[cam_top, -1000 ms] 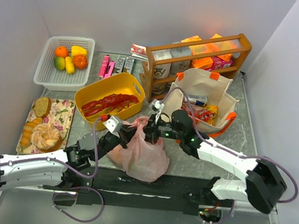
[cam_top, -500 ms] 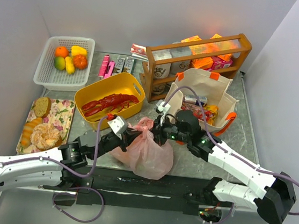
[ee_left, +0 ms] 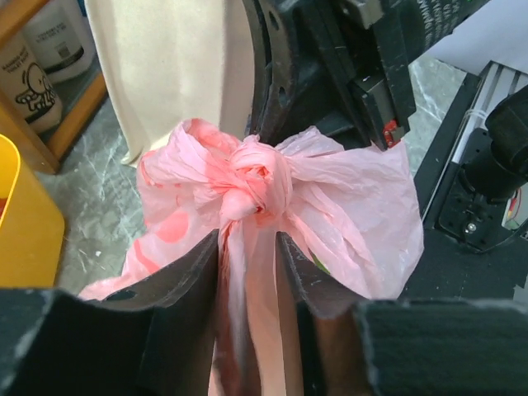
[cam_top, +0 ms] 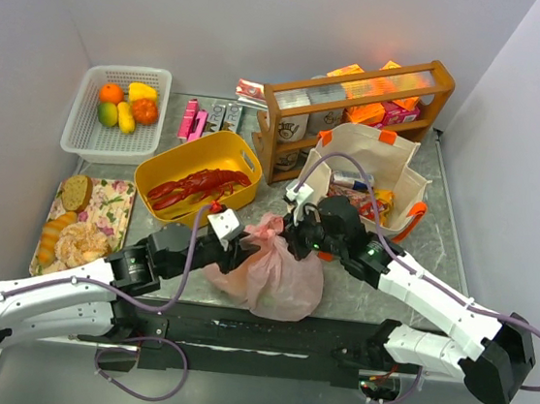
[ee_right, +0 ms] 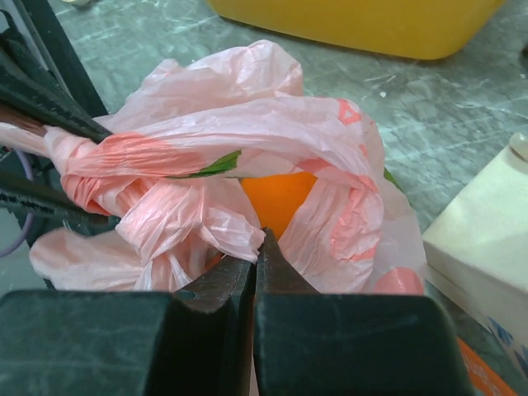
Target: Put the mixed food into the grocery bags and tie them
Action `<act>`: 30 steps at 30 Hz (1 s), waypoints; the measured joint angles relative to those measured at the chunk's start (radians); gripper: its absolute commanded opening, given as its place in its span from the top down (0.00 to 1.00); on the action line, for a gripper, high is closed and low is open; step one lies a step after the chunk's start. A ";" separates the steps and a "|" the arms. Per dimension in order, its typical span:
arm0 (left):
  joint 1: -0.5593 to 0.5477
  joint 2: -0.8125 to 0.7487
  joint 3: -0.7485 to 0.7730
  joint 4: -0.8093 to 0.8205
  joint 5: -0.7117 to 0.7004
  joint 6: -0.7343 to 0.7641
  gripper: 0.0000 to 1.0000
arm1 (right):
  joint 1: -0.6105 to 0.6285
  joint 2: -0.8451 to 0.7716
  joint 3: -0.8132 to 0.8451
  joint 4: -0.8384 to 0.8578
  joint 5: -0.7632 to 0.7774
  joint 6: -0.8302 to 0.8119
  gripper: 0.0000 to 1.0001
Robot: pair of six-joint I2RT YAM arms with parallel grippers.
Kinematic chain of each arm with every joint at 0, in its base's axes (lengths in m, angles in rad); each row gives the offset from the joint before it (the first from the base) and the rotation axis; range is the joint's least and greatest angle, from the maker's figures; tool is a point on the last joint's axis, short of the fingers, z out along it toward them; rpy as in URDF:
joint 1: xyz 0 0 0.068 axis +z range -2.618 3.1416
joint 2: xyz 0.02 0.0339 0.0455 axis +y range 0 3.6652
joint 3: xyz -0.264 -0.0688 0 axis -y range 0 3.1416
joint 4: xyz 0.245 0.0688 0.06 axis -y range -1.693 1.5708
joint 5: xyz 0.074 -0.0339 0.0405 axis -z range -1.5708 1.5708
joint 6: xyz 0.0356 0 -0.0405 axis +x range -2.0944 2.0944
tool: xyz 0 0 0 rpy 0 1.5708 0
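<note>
The pink plastic bag (cam_top: 276, 276) lies at the table's near edge, its handles wound into a knot (ee_left: 252, 181). My left gripper (cam_top: 240, 250) is opening around a handle strand just below the knot (ee_left: 247, 239). My right gripper (cam_top: 296, 234) faces it from the other side, jaws pressed together on a fold of the pink plastic (ee_right: 257, 243). An orange item (ee_right: 276, 202) shows through a gap in the bag. The cream tote (cam_top: 373, 155) with orange handles stands behind, holding snack packets (cam_top: 363, 201).
A yellow tub (cam_top: 172, 166) with a red lobster stands left of the bag. A wooden rack (cam_top: 360, 95) of boxes is behind the tote. A white mesh basket (cam_top: 88, 133) of fruit is far left. A floral tray (cam_top: 114, 204) of bread is near left.
Both grippers and the pink bag have shifted to the right along the near edge. The bag is about as high and as full as before, and the handles are still gathered together.
</note>
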 measured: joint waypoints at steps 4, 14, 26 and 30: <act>0.031 0.022 0.022 -0.028 0.039 0.003 0.78 | -0.003 -0.002 0.000 -0.012 0.016 -0.015 1.00; 0.067 0.016 0.039 -0.061 0.074 0.020 0.99 | -0.003 -0.054 0.000 -0.076 0.110 -0.049 1.00; 0.068 -0.029 0.028 -0.101 0.037 -0.017 0.99 | 0.008 -0.078 0.026 -0.130 0.189 -0.071 1.00; 0.068 0.014 0.030 -0.122 0.008 -0.040 0.99 | 0.008 -0.111 0.042 -0.173 0.261 -0.092 1.00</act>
